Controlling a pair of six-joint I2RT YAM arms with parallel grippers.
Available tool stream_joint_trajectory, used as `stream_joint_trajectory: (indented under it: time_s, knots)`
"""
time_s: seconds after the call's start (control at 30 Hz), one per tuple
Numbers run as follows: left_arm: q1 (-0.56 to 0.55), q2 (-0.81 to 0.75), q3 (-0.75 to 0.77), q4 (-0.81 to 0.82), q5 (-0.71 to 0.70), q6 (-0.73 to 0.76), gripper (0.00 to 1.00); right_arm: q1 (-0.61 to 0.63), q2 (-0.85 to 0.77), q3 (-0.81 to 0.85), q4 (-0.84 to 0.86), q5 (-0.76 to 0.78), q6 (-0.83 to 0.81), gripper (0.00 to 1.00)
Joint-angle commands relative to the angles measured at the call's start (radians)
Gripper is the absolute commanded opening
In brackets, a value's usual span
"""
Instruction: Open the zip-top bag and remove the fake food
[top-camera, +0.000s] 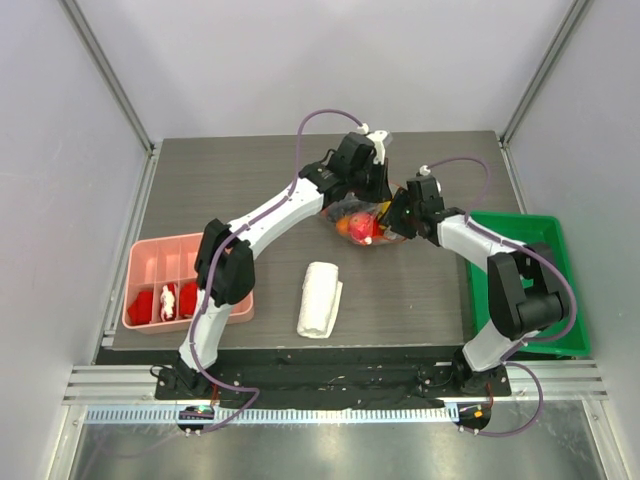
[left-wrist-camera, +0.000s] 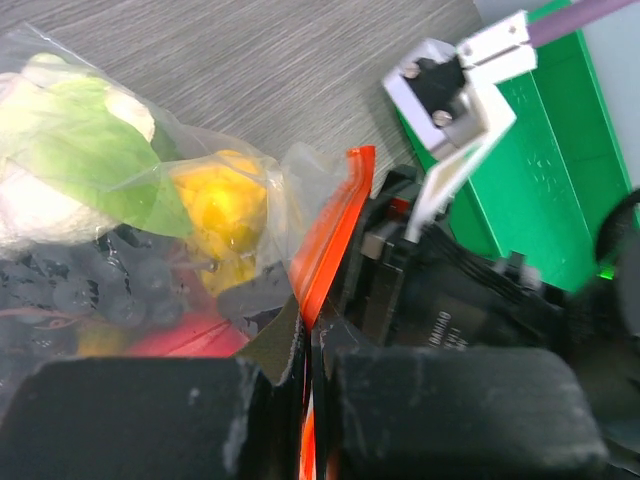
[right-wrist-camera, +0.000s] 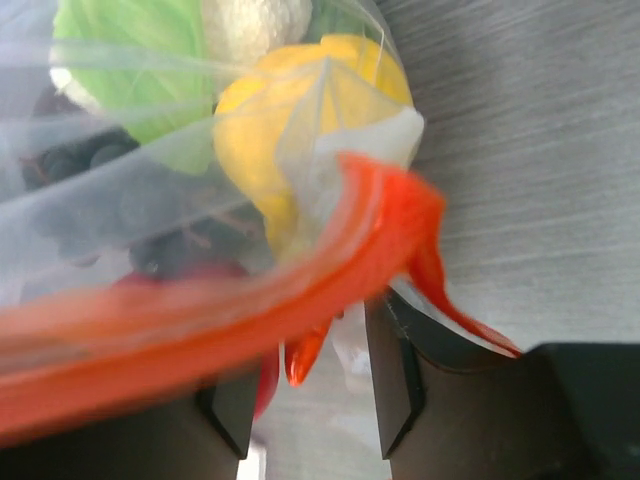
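The zip-top bag (top-camera: 358, 222) lies at the table's middle back, between my two grippers. It holds the fake food: a yellow piece (left-wrist-camera: 220, 210), a green and white leafy piece (left-wrist-camera: 90, 150), a red piece (left-wrist-camera: 180, 335) and a dark purple piece (left-wrist-camera: 60, 290). My left gripper (left-wrist-camera: 308, 395) is shut on the orange-red zip strip (left-wrist-camera: 330, 230) at the bag's mouth. My right gripper (right-wrist-camera: 310, 390) is open, and the zip strip (right-wrist-camera: 250, 300) runs blurred across the front of its fingertips (right-wrist-camera: 395, 380). In the top view, the left gripper (top-camera: 368, 200) and right gripper (top-camera: 392, 218) meet at the bag.
A folded white cloth (top-camera: 320, 298) lies in front of the bag. A pink compartment tray (top-camera: 140, 270) with small red pieces sits at the left edge. A green bin (top-camera: 530, 235) stands at the right edge and also shows in the left wrist view (left-wrist-camera: 540, 170).
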Motion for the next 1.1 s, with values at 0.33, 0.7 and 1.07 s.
stream_joint_trajectory:
  time_s: [0.33, 0.7, 1.07]
  knots:
    - [-0.035, 0.012, 0.013, 0.057, 0.026, -0.008, 0.00, 0.015, 0.024, -0.108, 0.388, 0.012, 0.090, 0.50]
    - [-0.038, -0.004, -0.012, 0.058, 0.018, -0.005, 0.00, 0.023, 0.027, -0.097, 0.382, 0.066, 0.109, 0.17]
    - [-0.028, 0.025, 0.002, 0.022, -0.068, 0.046, 0.00, 0.027, -0.156, 0.026, -0.141, 0.014, -0.025, 0.10]
